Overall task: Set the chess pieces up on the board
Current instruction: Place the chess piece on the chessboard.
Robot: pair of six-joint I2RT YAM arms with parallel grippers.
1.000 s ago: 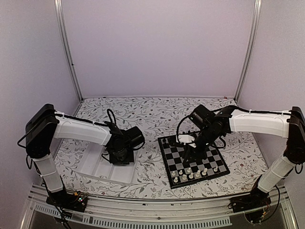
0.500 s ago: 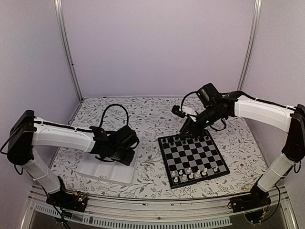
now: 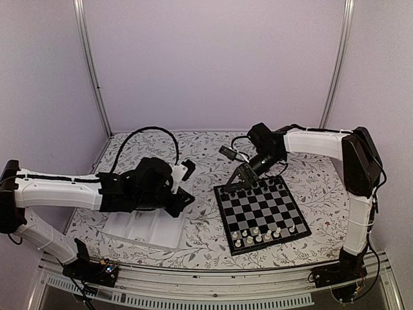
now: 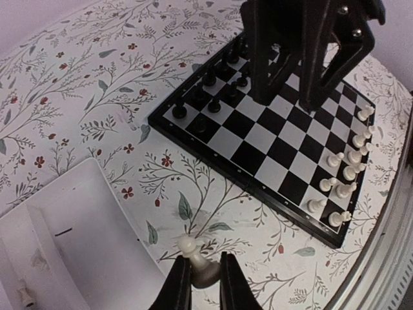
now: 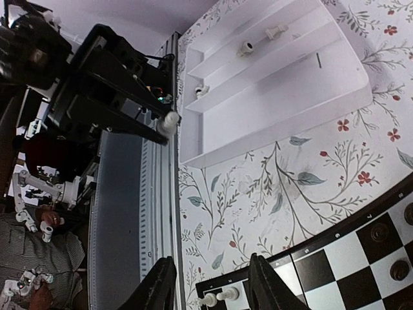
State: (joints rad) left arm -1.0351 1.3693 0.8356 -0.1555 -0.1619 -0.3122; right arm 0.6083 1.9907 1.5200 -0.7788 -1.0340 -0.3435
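Cream-white pieces point(image 4: 349, 172) part-fill the board's point(image 4: 258, 139) near rows, black ones point(image 4: 199, 98) the far; left gripper point(image 4: 201, 274) grips another white piece point(image 4: 188, 245) between tray point(image 4: 77, 219) and board, right gripper's point(image 5: 210, 281) jaws stand apart, empty.

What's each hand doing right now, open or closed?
Left hand: closed on a white chess piece.
Right hand: open, holding nothing.

The black-and-grey checked board point(image 3: 261, 208) lies flat. Black pieces point(image 4: 210, 79) stand along its 12 o'clock edge and cream pieces point(image 3: 258, 231) along its 6 o'clock edge. A held cream piece point(image 4: 188, 245) hangs off-board at 9 o'clock.
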